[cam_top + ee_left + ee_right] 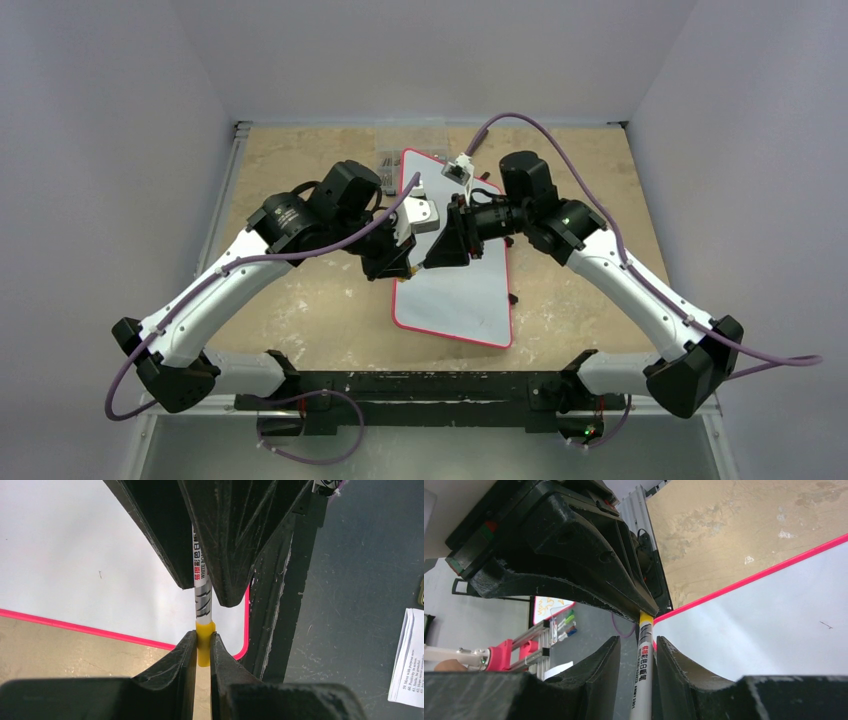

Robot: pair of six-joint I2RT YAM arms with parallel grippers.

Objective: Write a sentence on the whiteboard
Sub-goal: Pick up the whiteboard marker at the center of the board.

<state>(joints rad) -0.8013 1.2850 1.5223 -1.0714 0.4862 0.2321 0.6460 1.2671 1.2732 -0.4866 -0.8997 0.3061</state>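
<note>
Two grippers on one pen, right above the board! Over on the left, the left gripper (202,645) is pinched almost fully closed on the yellow cap (204,635) of the marker (203,600), with both pads tight to it and no gap.

Between the tools the marker runs like a bridge. Its long axis goes from the left jaws across to the right jaws, capped end at the left and printed white barrel toward the right. It's a light, stiff stick of smooth plastic, so I'd call it slippery. The barrel just past the cap is the place to take it, square across, or it'll twist.

On the right, the right gripper (638,650) straddles that barrel with narrow jaws. There's a sliver of daylight on one side, so it isn't clamping yet.

Beneath both tools lies the whiteboard (460,300), flat on the table (300,310). It's rigid and light, and likely to skate under pen pressure. Its long axis runs away from the arm bases, leaning slightly. No sentence on the part that shows.
</note>
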